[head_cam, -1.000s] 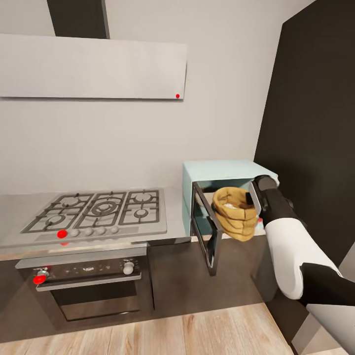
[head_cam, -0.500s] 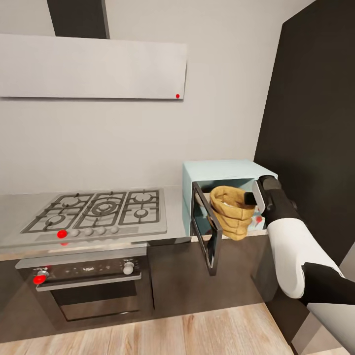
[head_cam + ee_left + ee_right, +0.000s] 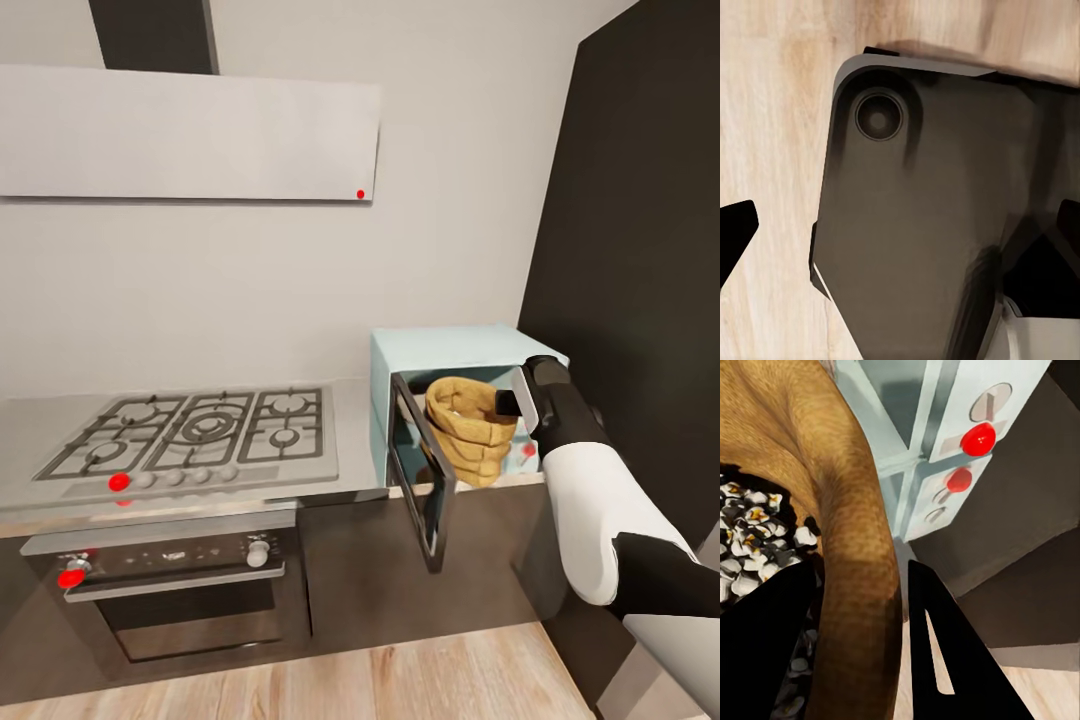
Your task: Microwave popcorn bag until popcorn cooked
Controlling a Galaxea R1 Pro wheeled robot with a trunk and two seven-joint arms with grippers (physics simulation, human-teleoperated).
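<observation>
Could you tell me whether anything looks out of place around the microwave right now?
Yes: the popcorn bag is held by its rim in the right end effector at the open microwave, tilted and jutting past its front edge.

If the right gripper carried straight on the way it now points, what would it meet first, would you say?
Probably the microwave: the right gripper, clamped on the popcorn bag rim, points into its open cavity, so the bag would likely touch the interior first. Depth is unclear.

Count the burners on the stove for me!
5. The grey gas hob has two burners along the back, at left and right, one large one in the centre, and two in front, at left and right. None look hidden.
</observation>
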